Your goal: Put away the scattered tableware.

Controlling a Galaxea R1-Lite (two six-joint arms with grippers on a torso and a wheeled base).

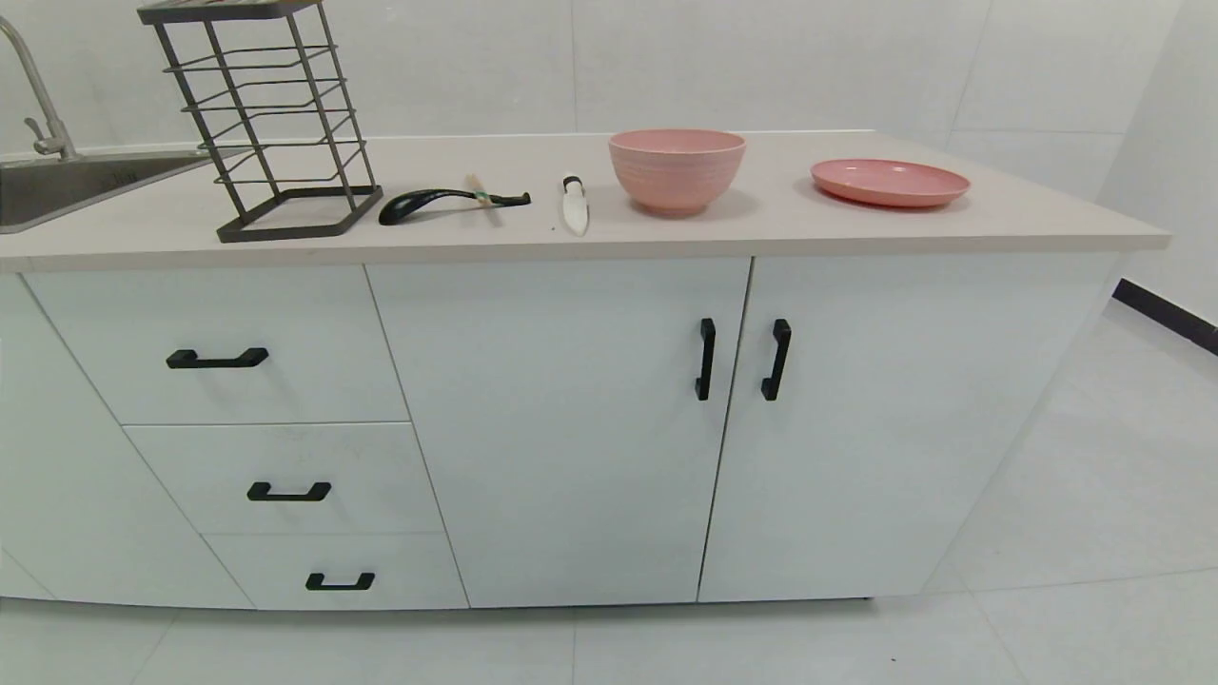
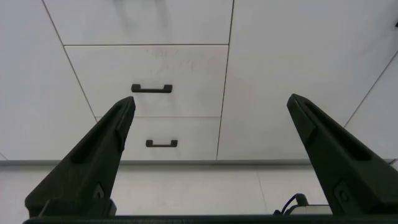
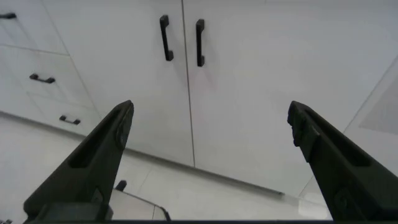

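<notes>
- Pink bowl [image 1: 677, 169] sits upper centre on the countertop [image 1: 1009, 217]; pink plate [image 1: 890, 182] upper right.
- Black spoon [image 1: 428, 202] and white utensil [image 1: 575, 204] lie left of the bowl.
- Left gripper [image 2: 211, 102] and right gripper [image 3: 211, 111]: jaws spread, holding nothing.

The tall wire rack [image 1: 276, 114] blocks my way near the left end of the bench [image 1: 1047, 224], beside the sink [image 1: 67, 185]. Along the middle, the ladle [image 1: 409, 204], chopstick [image 1: 491, 211], white utensil [image 1: 575, 207] and bowl [image 1: 677, 169] crowd together. There is bare bench between the bowl and the plate [image 1: 890, 181], past the plate to the right corners, and along the front edge.
</notes>
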